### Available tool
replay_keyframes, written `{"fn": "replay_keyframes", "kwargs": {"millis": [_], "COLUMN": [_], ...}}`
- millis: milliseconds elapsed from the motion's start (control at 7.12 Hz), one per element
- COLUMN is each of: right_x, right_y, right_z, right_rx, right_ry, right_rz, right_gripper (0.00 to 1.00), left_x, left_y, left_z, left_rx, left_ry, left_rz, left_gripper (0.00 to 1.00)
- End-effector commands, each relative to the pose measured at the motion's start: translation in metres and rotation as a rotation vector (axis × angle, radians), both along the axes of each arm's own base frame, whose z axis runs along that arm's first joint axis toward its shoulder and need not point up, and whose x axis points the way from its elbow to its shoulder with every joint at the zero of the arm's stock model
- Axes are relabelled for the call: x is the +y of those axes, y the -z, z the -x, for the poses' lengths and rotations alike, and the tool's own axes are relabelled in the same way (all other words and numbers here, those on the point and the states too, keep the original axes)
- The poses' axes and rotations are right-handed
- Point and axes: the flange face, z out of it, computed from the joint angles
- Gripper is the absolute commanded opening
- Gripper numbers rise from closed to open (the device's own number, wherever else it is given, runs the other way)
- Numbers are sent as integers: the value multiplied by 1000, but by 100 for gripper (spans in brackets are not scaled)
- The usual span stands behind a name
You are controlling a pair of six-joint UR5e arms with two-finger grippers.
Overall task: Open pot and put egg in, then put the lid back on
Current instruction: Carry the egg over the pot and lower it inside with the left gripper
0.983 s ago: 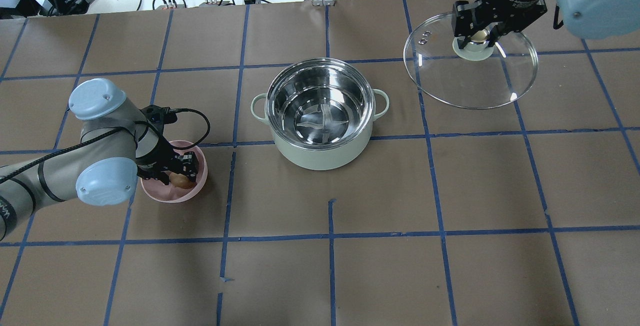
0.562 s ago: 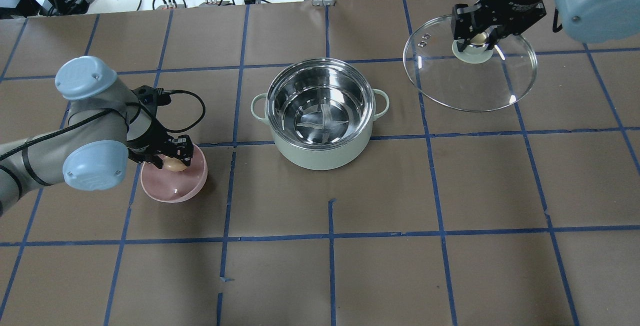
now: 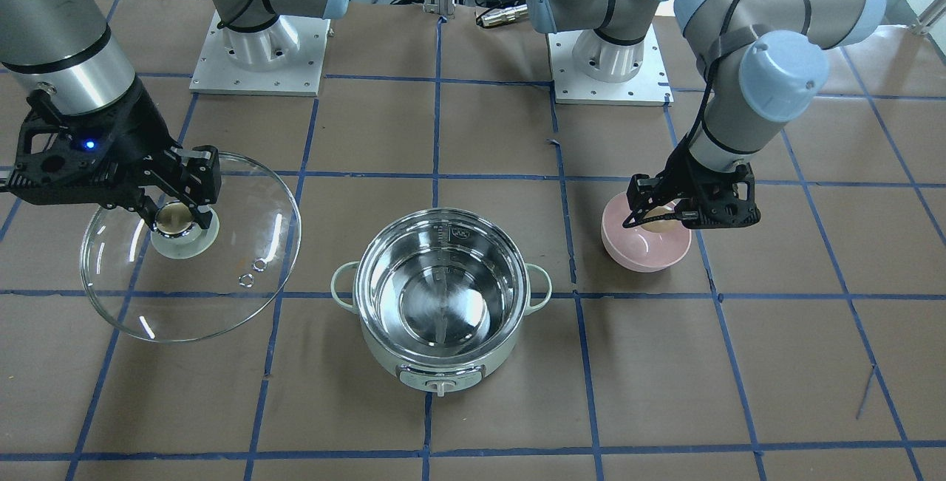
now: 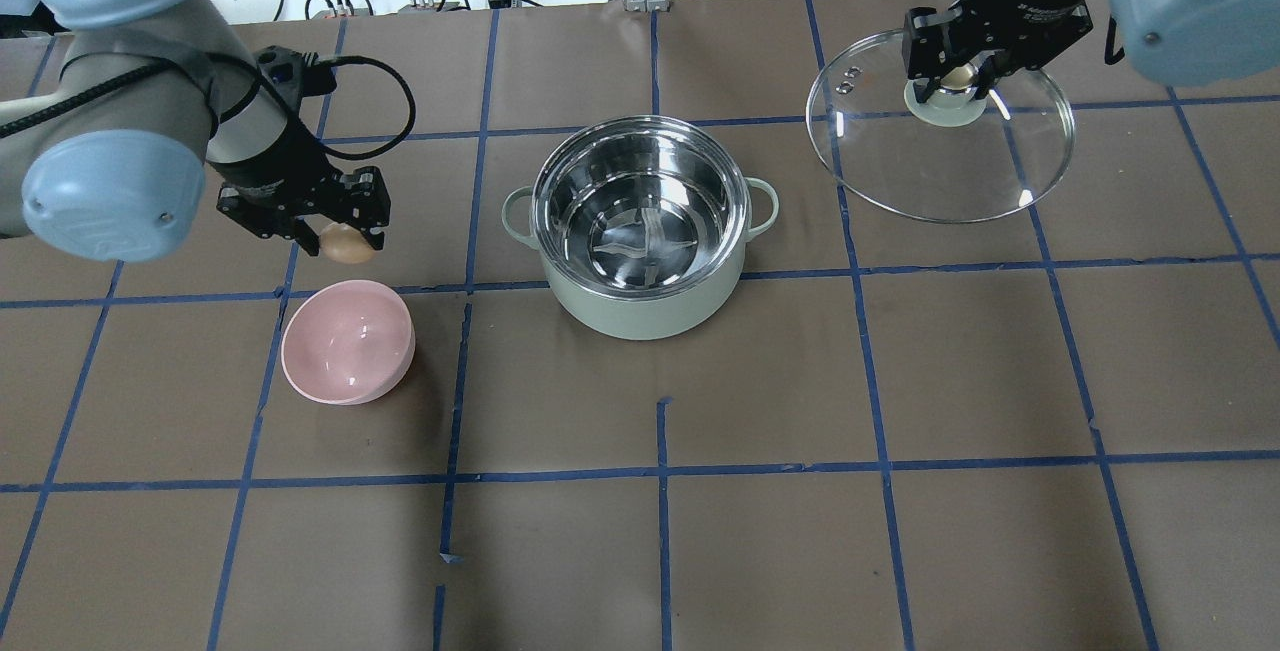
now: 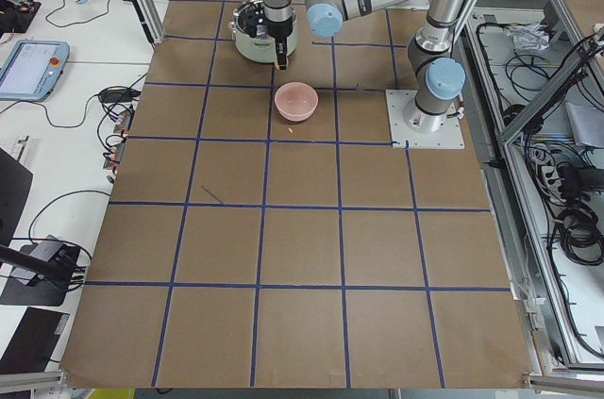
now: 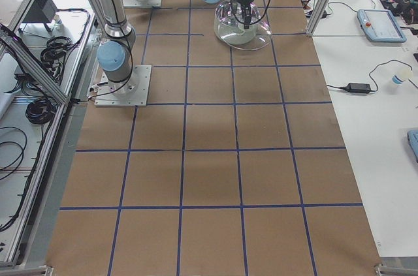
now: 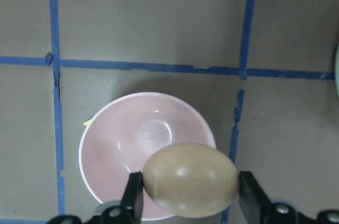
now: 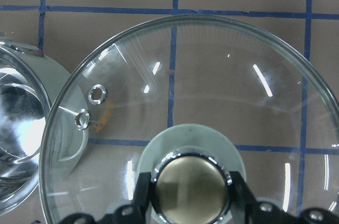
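Left fingers (image 7: 133, 198) clamped the smooth oval egg (image 7: 190, 179) above a pink bowl (image 7: 114, 144); right fingers (image 8: 142, 195) gripped the glass lid (image 8: 212, 75) by its round knob (image 8: 190, 189).

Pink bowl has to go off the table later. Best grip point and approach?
Grip the bowl by its rim, from straight above, one jaw inside the wall and one outside. It sits upright and empty, and its rounded outside narrows toward the base, so a pinch from the side would likely slip.

the brown, blue-taped table (image 4: 760, 551) carries the open pot (image 4: 650, 318) and a pink bowl (image 4: 340, 349).
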Motion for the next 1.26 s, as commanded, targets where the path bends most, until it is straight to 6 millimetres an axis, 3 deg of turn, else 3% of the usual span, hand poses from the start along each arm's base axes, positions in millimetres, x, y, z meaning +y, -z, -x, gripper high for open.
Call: {"fn": "replay_keyframes", "kwargs": {"millis": [0, 140, 421, 843, 1124], "right_x": [0, 0, -1, 0, 0], "right_y": [1, 1, 1, 1, 2], "right_z": [0, 0, 0, 0, 0], "right_rx": [0, 0, 0, 0, 0], "right_ry": [0, 0, 0, 0, 0], "right_rz": [0, -2, 0, 0, 0], "right_gripper": [40, 40, 40, 40, 40], "left_x": [-23, -34, -44, -57, -58], "left_y": [-19, -12, 32, 103, 120], "left_z": [95, 146, 217, 235, 242], "left_rx": [9, 18, 30, 29, 81], "left_ry": [57, 99, 122, 126, 138], "left_rz": [75, 121, 155, 76, 44], "left_gripper": [15, 15, 15, 16, 16]}}
